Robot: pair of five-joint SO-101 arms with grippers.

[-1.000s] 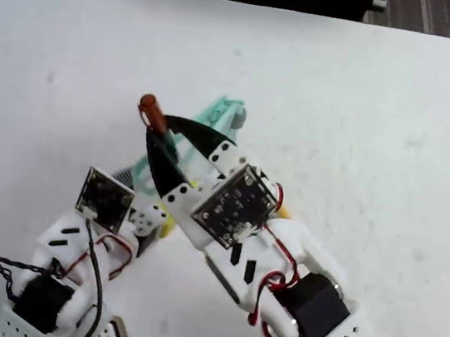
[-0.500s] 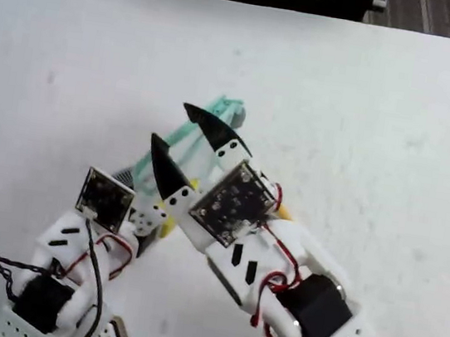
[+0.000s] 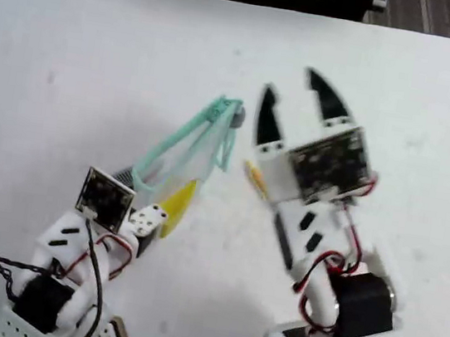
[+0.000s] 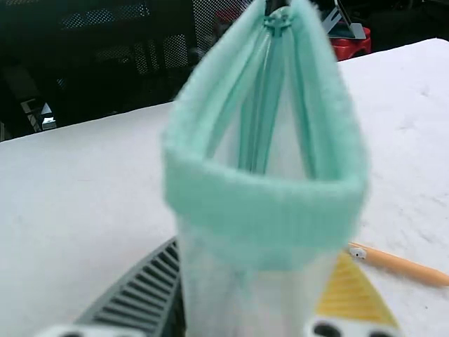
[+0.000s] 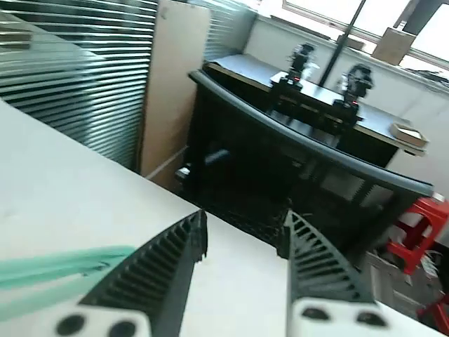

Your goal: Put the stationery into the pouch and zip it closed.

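High view: left hand [image 3: 151,192] clamps mint pouch [image 3: 195,139]; right hand [image 3: 298,110] spread, beside.

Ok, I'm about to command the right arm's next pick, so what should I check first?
1. Mouth of the pouch open: ok.
2. Hold: left gripper shut on the pouch: ok.
3. Picker: right gripper open and empty: ok.
4. Target: orange pencil lying free on the table: ok.
5. All stationery inside: not ok, the pencil is outside.
6. Contents of the pouch: cannot tell.
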